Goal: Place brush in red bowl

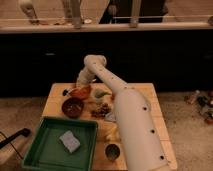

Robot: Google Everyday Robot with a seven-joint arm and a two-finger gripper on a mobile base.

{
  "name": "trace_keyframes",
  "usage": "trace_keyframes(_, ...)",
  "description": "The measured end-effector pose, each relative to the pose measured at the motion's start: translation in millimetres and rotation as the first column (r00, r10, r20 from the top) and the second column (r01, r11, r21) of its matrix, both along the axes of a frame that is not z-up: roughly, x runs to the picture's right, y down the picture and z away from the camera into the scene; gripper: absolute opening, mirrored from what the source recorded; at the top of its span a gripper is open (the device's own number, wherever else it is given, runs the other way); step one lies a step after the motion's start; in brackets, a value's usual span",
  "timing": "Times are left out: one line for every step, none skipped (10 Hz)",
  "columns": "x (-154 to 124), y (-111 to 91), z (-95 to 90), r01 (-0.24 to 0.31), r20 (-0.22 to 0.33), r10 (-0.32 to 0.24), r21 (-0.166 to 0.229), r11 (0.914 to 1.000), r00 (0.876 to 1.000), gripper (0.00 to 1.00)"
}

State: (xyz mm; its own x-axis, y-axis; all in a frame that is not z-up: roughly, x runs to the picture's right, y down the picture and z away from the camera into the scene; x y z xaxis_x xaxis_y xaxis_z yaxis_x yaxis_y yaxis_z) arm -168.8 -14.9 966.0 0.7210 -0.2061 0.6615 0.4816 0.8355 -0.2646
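Note:
A dark red bowl (pixel 73 106) sits on the wooden table (pixel 56 100), left of middle. An orange-red dish (pixel 80 92) lies just behind it. My gripper (pixel 81 81) hangs at the end of the white arm (pixel 131 120), right above the far rim of the orange-red dish, behind the red bowl. A small dark object (pixel 65 92) lies on the table left of the dish; I cannot tell whether it is the brush. I cannot make out a brush in the gripper.
A green tray (pixel 40 150) holding a grey sponge (pixel 69 141) stands at the front left. Mixed small items (pixel 102 107) lie mid-table, and a dark cup (pixel 112 151) stands near the front edge. A dark counter runs behind the table.

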Motion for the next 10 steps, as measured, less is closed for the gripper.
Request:
trace_keyframes(-0.1,0.0,-0.2,0.000,0.000,0.000,0.001,1.0000,1.000,0.00)
trace_keyframes(-0.6,-0.6,-0.9,0.001,0.001,-0.001,0.002,1.0000,1.000,0.00)
trace_keyframes(-1.2,-0.2,-1.1,0.002,0.002,-0.002,0.000,1.0000,1.000,0.01)
trace_keyframes(-2.1,-0.7,-1.7,0.002,0.002,-0.002,-0.001,1.0000,1.000,0.05)
trace_keyframes(-2.4,-1.2,-1.9,0.004,0.004,-0.004,-0.002,1.0000,1.000,0.15)
trace_keyframes(-2.5,-1.2,-1.7,0.002,0.005,-0.002,-0.003,1.0000,1.000,0.25)
trace_keyframes(-2.0,-1.3,-1.7,0.000,0.005,0.000,-0.004,1.0000,1.000,0.35)
trace_keyframes(-1.2,-1.5,-1.6,-0.004,0.003,0.004,-0.006,1.0000,1.000,0.43)
trace_keyframes(-0.9,-1.4,-1.6,-0.009,0.000,0.009,-0.009,0.9999,1.000,0.56)
trace_keyframes(-1.6,-0.9,-1.7,-0.011,0.000,0.011,-0.011,0.9999,1.000,0.65)
